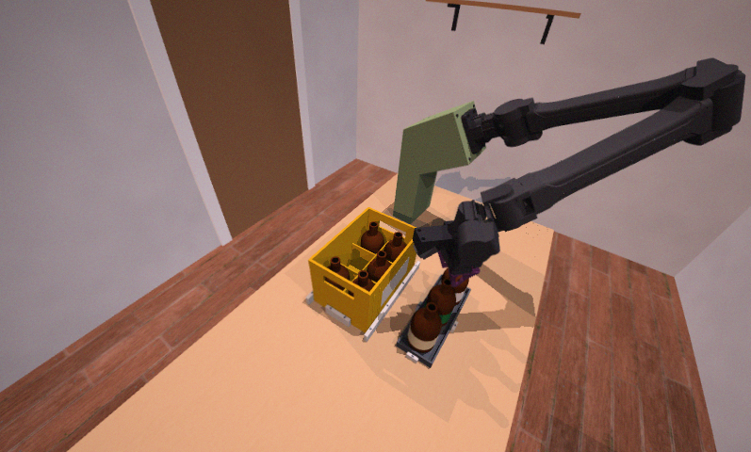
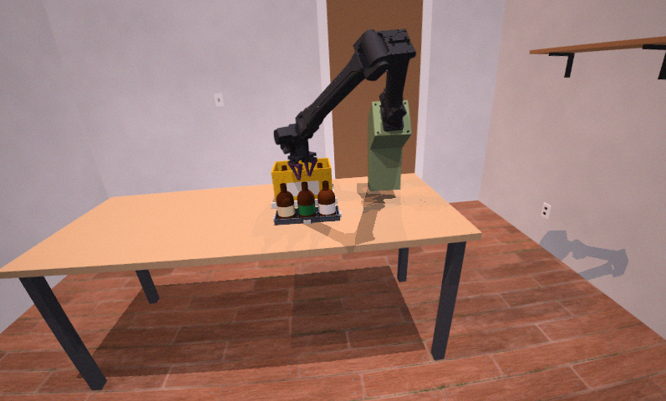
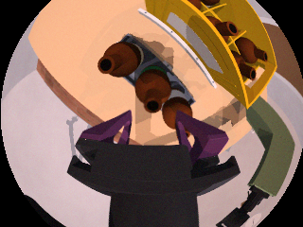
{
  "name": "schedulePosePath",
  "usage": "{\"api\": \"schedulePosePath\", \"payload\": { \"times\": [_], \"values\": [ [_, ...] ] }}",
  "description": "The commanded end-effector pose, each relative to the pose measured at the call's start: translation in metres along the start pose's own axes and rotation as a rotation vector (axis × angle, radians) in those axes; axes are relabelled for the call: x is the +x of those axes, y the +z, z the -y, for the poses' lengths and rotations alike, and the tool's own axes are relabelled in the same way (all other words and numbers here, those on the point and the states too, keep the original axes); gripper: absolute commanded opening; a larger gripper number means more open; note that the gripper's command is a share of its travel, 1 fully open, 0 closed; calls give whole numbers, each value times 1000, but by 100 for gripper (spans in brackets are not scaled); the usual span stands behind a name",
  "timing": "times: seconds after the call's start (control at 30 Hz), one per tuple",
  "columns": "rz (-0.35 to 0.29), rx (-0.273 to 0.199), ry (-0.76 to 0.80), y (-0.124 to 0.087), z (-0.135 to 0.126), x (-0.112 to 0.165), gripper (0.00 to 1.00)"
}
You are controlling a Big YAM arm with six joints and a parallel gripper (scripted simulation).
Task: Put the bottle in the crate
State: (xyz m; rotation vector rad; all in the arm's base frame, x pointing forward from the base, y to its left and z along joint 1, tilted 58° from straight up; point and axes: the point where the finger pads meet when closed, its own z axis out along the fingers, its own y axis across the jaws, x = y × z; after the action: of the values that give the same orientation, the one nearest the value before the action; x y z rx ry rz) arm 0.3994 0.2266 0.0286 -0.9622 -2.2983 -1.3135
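Observation:
A yellow crate stands on the table with several brown bottles in it and one empty slot in the middle of its left row. Beside it a dark tray holds three upright brown bottles: a cream-labelled one, a green-labelled one and a white-labelled one. My gripper with purple fingers hangs open just above the middle one of the tray's bottle tops, touching none. In the wrist view the gripper has a bottle top between the fingertips, about midway.
The crate stands right behind the tray, close to the gripper. The arm's green base block stands at the table's far edge. The table edge lies right of the tray.

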Motion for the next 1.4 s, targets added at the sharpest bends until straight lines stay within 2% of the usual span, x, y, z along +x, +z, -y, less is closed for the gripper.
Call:
{"api": "schedulePosePath", "payload": {
  "times": [0.0, 1.37],
  "values": [
    [2, 6, 11, 1, 3, -6, 61],
    [1, 5, 8, 2, -2, -6, 61]
  ]
}}
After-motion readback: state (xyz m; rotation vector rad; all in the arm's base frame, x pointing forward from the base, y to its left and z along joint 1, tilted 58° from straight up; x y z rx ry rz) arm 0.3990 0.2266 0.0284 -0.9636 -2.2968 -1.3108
